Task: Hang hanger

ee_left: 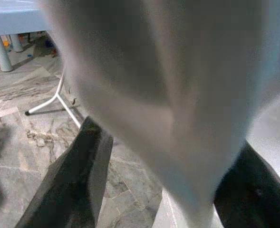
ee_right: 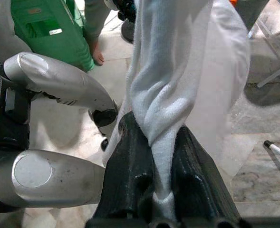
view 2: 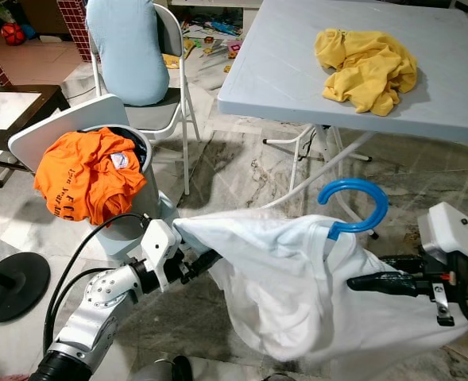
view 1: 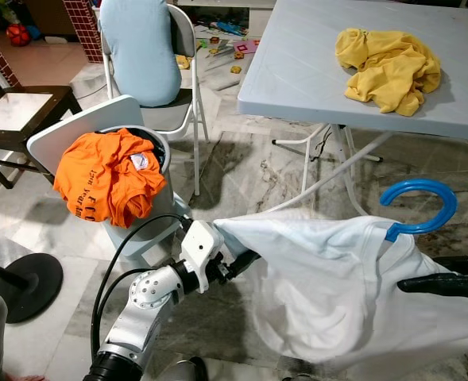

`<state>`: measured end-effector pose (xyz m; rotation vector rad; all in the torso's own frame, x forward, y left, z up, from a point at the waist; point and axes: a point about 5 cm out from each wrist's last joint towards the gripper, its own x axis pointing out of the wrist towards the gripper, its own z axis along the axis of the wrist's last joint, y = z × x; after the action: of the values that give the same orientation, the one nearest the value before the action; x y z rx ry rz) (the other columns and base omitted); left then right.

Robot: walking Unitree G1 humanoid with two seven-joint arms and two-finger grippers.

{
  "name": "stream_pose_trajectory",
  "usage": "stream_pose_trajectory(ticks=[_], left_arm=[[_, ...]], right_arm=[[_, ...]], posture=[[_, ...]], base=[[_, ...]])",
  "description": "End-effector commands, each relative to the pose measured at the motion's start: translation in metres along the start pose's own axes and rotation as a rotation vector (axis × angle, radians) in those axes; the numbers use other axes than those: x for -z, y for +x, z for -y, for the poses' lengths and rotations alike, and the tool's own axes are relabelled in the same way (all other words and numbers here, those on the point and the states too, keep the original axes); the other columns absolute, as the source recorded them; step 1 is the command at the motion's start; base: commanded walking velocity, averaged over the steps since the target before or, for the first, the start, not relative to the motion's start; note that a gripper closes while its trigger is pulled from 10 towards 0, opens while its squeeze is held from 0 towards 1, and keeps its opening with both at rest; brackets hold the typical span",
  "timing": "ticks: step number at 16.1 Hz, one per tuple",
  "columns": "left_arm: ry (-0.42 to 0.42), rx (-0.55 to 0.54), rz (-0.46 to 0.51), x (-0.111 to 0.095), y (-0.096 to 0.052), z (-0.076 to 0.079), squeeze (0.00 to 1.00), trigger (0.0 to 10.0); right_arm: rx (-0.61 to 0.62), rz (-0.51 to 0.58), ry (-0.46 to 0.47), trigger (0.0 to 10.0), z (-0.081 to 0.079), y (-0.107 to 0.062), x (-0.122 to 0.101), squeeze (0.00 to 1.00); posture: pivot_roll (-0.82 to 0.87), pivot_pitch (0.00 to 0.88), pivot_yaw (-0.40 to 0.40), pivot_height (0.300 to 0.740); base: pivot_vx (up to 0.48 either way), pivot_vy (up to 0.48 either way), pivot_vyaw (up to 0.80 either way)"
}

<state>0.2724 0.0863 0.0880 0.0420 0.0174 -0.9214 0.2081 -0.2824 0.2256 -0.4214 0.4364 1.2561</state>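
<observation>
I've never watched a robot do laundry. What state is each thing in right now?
White shirt: on a hanger, held by the right gripper.
Blue hanger: hook sticking up from the collar.
Left gripper: fingers open around shirt.
Right gripper: fingers pinching shirt.
Orange shirt: draped over bin.
Yellow shirt: crumpled on table.

- One blue hanger (view 1: 421, 205)
- One white shirt (view 1: 329, 278)
- One orange shirt (view 1: 106, 178)
- One yellow shirt (view 1: 388, 67)
- One table (view 1: 297, 71)
- Two grippers: left gripper (view 1: 241, 260), right gripper (view 1: 412, 283)
</observation>
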Motion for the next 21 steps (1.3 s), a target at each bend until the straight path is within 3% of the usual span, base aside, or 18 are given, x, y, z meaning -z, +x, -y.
stream_pose_trajectory(ticks=[1, 11, 18, 21], left_arm=[[0.014, -0.001, 0.013, -0.006, -0.002, -0.004, 0.0, 0.0], [-0.032, 0.027, 0.076, -0.016, 0.009, 0.005, 0.0, 0.0], [-0.026, 0.059, 0.07, -0.022, 0.003, 0.006, 0.0, 0.0], [-0.034, 0.123, 0.062, -0.029, -0.002, 0.014, 0.0, 0.0]], right_arm=[[-0.017, 0.002, -0.04, 10.0, -0.002, -0.002, -0.007, 0.0], [-0.02, -0.006, -0.04, 10.0, -0.004, 0.005, -0.004, 0.0], [-0.005, -0.033, -0.043, 10.0, -0.001, 0.007, 0.002, 0.0], [0.055, -0.103, -0.075, 10.0, 0.009, 0.009, 0.013, 0.0]], posture=[[-0.12, 0.149, 0.039, 0.74], [-0.12, 0.149, 0.038, 0.74], [-0.11, 0.149, 0.035, 0.74], [-0.1, 0.148, 0.033, 0.74]], base=[[0.0, 0.0, 0.0], [0.0, 0.0, 0.0], [0.0, 0.0, 0.0], [0.0, 0.0, 0.0]])
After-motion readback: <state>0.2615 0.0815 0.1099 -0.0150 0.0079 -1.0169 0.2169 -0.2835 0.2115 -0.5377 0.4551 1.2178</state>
